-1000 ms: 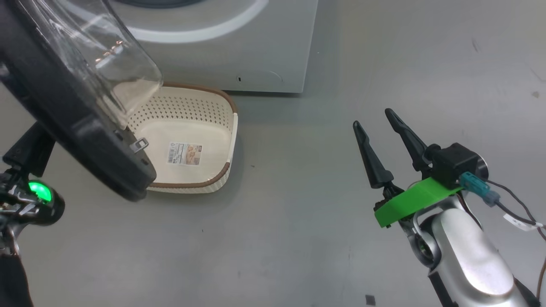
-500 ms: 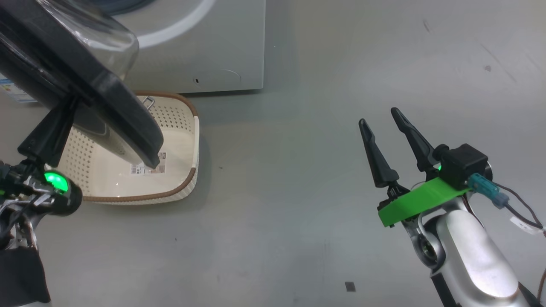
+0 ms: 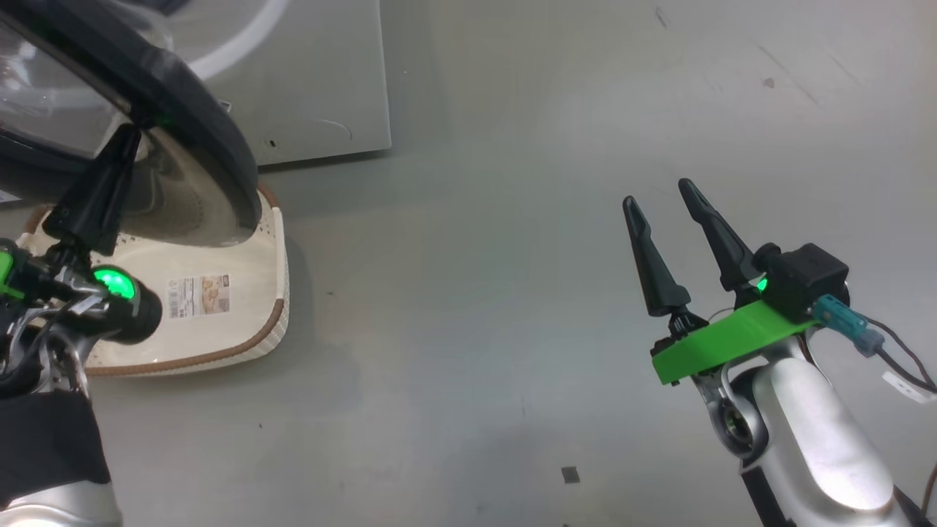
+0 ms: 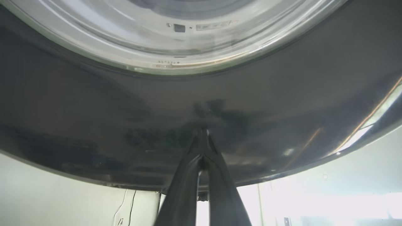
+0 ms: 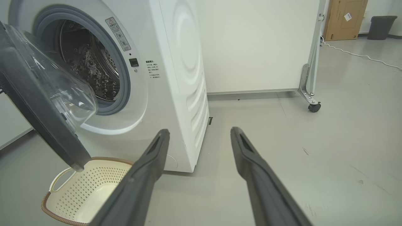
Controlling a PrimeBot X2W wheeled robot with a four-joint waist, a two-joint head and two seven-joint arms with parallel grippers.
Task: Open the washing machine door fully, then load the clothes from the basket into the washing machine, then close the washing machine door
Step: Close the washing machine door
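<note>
The washing machine [image 3: 315, 88] stands at the upper left, and its drum mouth [image 5: 91, 69] shows. The washing machine door [image 3: 212, 146] hangs partly open above the basket [image 3: 271, 329], its glass bowl facing the machine. My left gripper [image 3: 130, 133] is shut, its tips pressed against the door's glossy black ring [image 4: 94, 103]; the shut left gripper [image 4: 202, 131] touches that ring just below the window. The cream basket [image 5: 94, 185] holds nothing but its label. The clothes are out of view. My right gripper [image 3: 657, 192] hovers open over bare floor to the right; in its own view the right gripper [image 5: 199, 131] is empty.
Grey floor [image 3: 476, 256] stretches between the basket and my right arm. Behind the machine stands a white panel [image 5: 257, 47] on a castor [image 5: 314, 107]. A cardboard box [image 5: 344, 18], a dark bin [image 5: 381, 26] and a floor cable [image 5: 361, 56] lie far right.
The head camera has turned, shifting the whole picture left. The door has swung toward the machine, across the basket, with my shut left fingers against its outer face. The right gripper stays open.
</note>
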